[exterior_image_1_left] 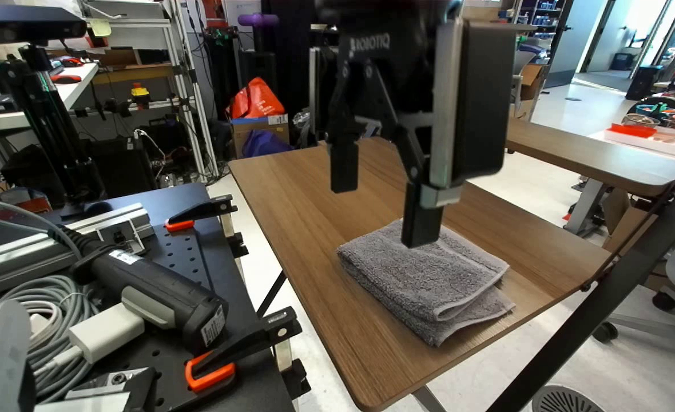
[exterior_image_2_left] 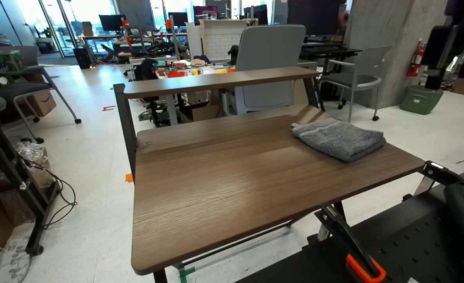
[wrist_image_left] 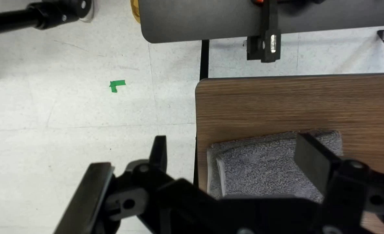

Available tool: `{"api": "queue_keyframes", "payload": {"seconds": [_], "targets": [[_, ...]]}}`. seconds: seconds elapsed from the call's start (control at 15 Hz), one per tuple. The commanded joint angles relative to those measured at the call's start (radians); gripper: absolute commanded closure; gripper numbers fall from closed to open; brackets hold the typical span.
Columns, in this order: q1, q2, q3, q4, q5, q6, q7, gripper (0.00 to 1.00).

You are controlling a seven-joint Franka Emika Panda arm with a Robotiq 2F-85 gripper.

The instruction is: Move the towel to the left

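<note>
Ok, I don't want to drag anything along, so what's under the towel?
The towel lies on the table, which shows beyond its edges. Whether anything else is beneath can't be seen; it's covered in every view.

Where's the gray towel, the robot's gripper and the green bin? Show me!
Gray towel (exterior_image_1_left: 420, 280): in an exterior view, middle of its folded top.
Gripper (wrist_image_left: 233, 152): in the wrist view, midway between its open fingertips.
Green bin (exterior_image_2_left: 420, 101): in an exterior view, its outer wall.

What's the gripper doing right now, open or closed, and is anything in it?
Gripper: open, holding nothing; the towel lies folded on the table.
</note>
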Motion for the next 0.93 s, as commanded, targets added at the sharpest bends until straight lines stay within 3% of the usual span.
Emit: {"api": "queue_keyframes", "payload": {"seconds": [0.0, 0.53, 0.87], "targets": [[0.025, 0.198, 0.021, 0.151, 0.073, 0.026, 0.026, 0.0], [0.036, 0.465, 0.069, 0.349, 0.181, 0.012, 0.025, 0.0], [0.039, 0.563, 0.082, 0.4, 0.192, 0.082, 0.072, 0.0]]}}
